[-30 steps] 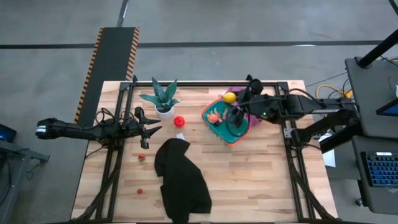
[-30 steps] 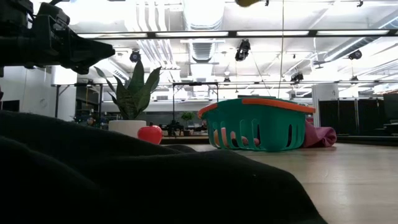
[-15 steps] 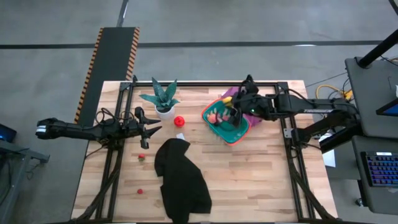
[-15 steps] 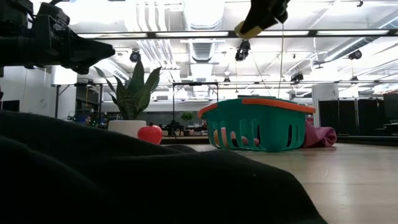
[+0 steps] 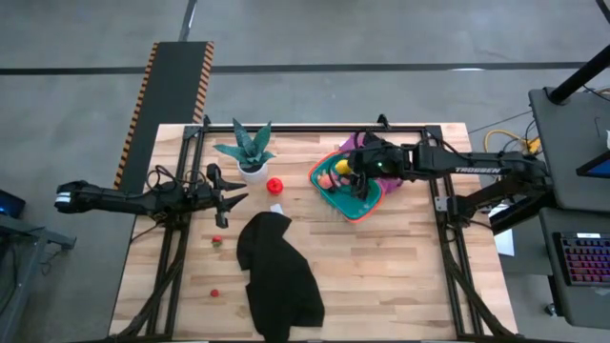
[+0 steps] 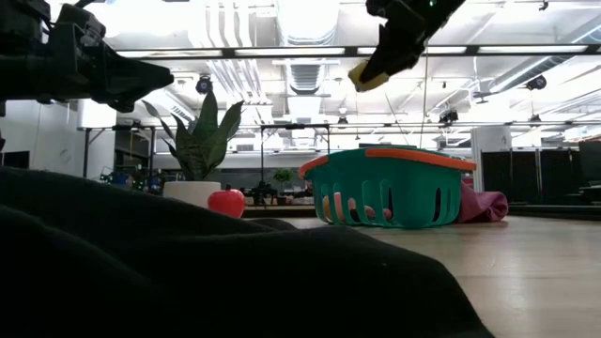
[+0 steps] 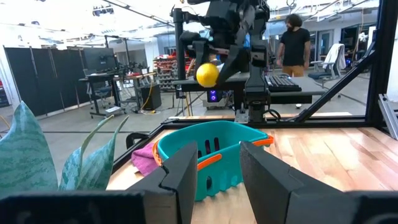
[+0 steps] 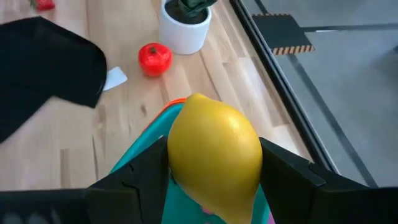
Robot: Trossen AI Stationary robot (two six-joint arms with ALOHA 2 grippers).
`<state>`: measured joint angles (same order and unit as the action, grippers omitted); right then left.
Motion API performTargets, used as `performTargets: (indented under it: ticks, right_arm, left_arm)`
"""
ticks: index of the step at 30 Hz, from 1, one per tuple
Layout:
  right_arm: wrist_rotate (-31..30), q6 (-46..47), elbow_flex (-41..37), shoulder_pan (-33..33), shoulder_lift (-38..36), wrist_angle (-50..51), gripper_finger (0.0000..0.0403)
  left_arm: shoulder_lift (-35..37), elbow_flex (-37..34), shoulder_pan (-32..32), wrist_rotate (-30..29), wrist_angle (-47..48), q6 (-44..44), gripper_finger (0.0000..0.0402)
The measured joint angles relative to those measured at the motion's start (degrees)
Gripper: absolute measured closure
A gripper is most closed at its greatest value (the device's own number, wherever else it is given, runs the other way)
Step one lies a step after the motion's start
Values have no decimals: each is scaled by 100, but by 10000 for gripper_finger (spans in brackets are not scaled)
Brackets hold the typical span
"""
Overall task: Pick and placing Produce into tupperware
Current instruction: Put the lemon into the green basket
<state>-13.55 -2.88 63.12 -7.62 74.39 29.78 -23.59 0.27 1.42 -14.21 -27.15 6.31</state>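
Note:
The teal tupperware (image 5: 355,197) with its orange rim sits at the table's far right, and pink and orange produce (image 5: 327,179) lies in it. My right gripper (image 5: 349,172) hangs above it, shut on a yellow lemon (image 6: 362,75). A red tomato (image 5: 274,186) rests on the table beside the plant pot. Two small red pieces (image 5: 217,240) (image 5: 214,293) lie near the left edge. My left gripper (image 5: 232,193) waits open at the table's left, level, pointing at the tupperware (image 7: 211,155). My right gripper pinches the lemon (image 8: 214,155) between its two fingers (image 8: 143,180), one on each side of its widest part. The fingers slant down from the table's right. The lemon is lifted clear, well above the tupperware's rim (image 6: 394,153).
A black cloth (image 5: 276,272) covers the table's middle near side and fills the low view's foreground. A potted green plant (image 5: 248,152) stands far left of the tupperware. Purple cloth (image 5: 355,143) lies under the tupperware's far side. A white scrap (image 8: 113,78) lies beside the tomato. A person (image 7: 295,43) stands beyond the table.
My right gripper has carried the lemon from above the tupperware's far rim toward the near and left edges, over the tupperware's inside, and has come down, staying shut on it. The left arm has kept still.

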Motion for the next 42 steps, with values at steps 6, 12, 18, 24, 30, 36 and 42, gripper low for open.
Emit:
performTargets:
  ticks: [6,12,18,24,30,36,42]
  right_arm:
    - [29,-123,-272,-6,-7,-552,197]
    - [73,-442,-421,-2,-186,-1251,197]
    - [348,-726,-718,-2,-438,-1426,197]
    - [417,-725,-1138,7,-646,-1424,197]
    - [647,-699,-1546,11,-673,-1618,197]
    - [637,-628,-1649,10,-675,-1737,197]
    - [578,-476,-1566,-26,-684,-1957,197]
  left_arm:
    - [-2,0,1,-1,74,0,294]
    - [-2,0,-1,-1,74,0,294]
    - [-2,0,-1,-1,74,0,294]
    - [-2,0,1,-1,74,0,294]
    - [-2,0,-1,-1,76,0,294]
    - [-2,0,0,-1,74,0,294]
    - [-2,0,1,-1,76,0,294]
